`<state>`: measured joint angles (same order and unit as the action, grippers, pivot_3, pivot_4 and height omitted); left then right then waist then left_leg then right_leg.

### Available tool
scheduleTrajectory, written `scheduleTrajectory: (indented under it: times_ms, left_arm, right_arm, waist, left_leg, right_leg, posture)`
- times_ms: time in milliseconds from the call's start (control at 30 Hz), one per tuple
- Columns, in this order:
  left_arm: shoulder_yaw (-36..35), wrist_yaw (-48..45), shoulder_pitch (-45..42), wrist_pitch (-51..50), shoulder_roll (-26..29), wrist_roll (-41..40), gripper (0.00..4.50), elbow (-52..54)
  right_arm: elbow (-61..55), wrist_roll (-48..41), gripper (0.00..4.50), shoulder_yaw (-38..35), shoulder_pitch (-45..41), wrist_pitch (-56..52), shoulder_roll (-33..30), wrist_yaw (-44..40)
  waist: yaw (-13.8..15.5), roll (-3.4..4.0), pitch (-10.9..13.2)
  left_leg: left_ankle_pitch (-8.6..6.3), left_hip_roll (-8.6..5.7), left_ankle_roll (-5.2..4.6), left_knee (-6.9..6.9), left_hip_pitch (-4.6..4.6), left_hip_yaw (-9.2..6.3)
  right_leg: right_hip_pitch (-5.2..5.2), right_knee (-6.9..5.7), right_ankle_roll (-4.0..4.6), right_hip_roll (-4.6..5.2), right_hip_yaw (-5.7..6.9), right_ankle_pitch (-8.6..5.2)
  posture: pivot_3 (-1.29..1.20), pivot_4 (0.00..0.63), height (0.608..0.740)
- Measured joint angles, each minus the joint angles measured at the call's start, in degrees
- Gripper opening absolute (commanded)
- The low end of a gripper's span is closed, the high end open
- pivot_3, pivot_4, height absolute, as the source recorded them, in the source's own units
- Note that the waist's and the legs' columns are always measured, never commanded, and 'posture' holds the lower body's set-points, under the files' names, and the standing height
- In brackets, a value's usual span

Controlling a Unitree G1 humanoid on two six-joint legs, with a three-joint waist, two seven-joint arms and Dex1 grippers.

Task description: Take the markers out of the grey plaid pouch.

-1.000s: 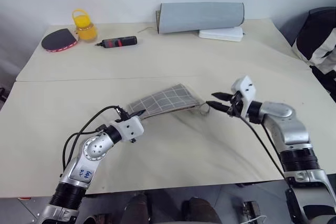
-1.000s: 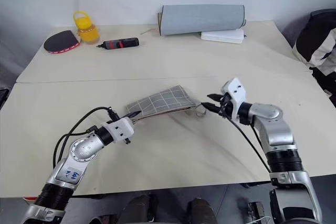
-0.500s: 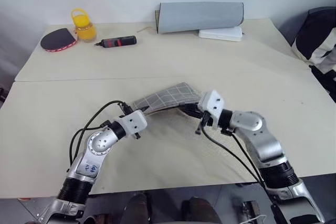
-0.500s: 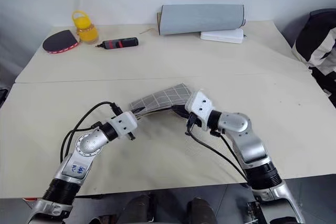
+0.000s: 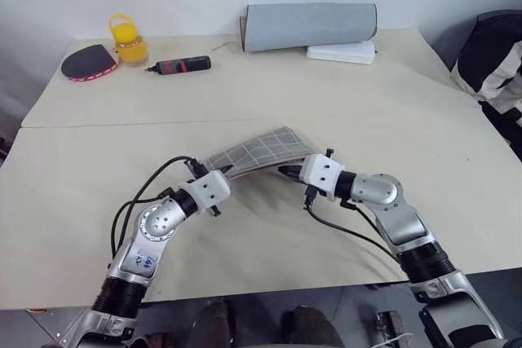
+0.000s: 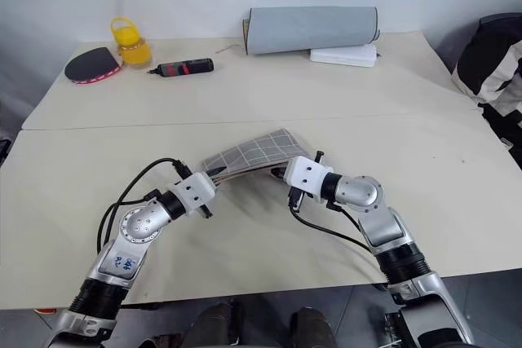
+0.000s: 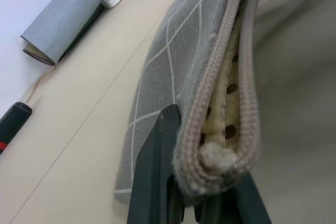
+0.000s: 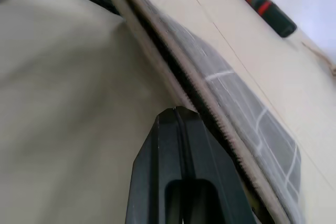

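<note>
Looking from the head view: grey plaid pouch [image 5: 259, 153] hangs mid-table, left gripper [image 5: 218, 178] clamping one end, right gripper [image 5: 287, 171] pressed closed at the other. Left wrist view: fingers [image 7: 157, 171] pinch the zipper rim; markers unseen. Right wrist view: closed tips beside the opening, so entry risks snagging the zipper or pushing the pouch free.

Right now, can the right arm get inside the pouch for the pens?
Probably not yet. The right pincer is shut and sits beside the pouch, whose opening gapes only slightly.
</note>
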<state>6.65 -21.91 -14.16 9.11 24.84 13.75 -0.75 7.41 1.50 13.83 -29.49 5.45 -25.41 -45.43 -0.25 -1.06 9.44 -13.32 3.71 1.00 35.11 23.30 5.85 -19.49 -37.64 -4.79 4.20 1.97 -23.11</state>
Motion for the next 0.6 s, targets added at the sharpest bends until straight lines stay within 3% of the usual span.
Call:
scheduleTrajectory:
  times_ms: [267, 600]
  left_arm:
    - [0.13, -0.03, -0.03, -0.01, 0.05, 0.05, 0.00, 0.02]
    - [0.90, -0.66, -0.02, -0.53, 0.02, 0.04, 0.00, 0.21]
  right_arm:
    - [-3.22, -3.71, 0.02, -0.73, -0.71, -2.21, 0.51, -2.26]
    - [1.23, 1.29, 0.02, -0.58, -1.46, 0.79, -0.77, -0.08]
  waist:
    - [0.05, 0.00, 0.00]
    - [0.00, 0.00, 0.00]
  left_leg:
    - [0.00, 0.00, 0.00, 0.00, 0.00, 0.00]
    - [0.00, 0.00, 0.00, -0.01, 0.00, 0.05]
  right_leg:
    - [0.01, 0.00, 0.00, 0.01, -0.01, 0.00]
    - [0.00, 0.00, 0.00, 0.00, -0.05, 0.00]
  posture:
    - [0.00, 0.150, 0.740]
    - [0.00, 0.150, 0.740]
